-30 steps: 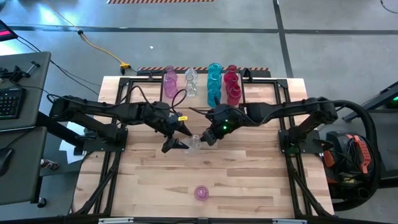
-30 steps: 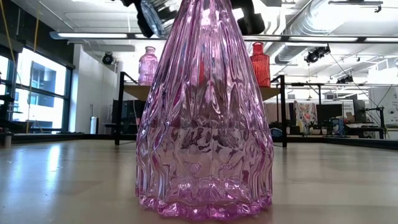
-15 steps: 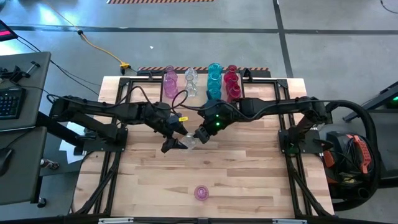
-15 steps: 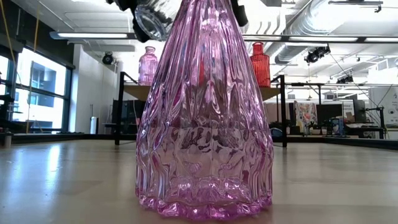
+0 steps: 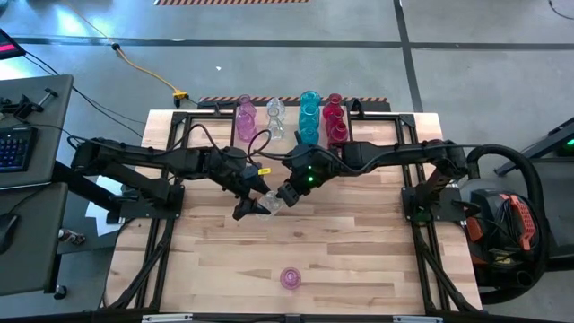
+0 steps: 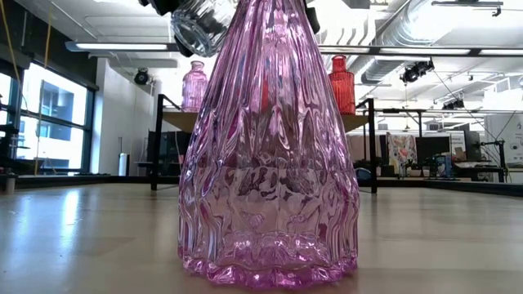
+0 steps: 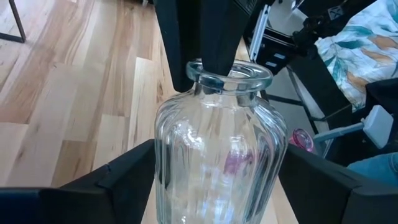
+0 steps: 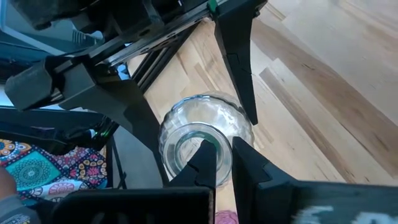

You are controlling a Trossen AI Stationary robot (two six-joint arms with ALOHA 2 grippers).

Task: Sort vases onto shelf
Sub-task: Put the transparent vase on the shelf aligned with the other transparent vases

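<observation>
Grey concrete floor [image 5: 269, 54], windows [image 6: 49, 122], ceiling lights [image 6: 122, 46]

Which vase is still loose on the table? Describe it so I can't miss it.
Start from the wooden table, then go to its near edge, well away from the shelf at the far edge where the other vases stand in rows. There a pink vase stands alone, apart from both arms.

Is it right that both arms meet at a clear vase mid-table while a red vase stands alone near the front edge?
Not quite: the lone vase near the front edge is pink, not red, as the high view shows. Both arms do meet at the clear vase mid-table.
</observation>
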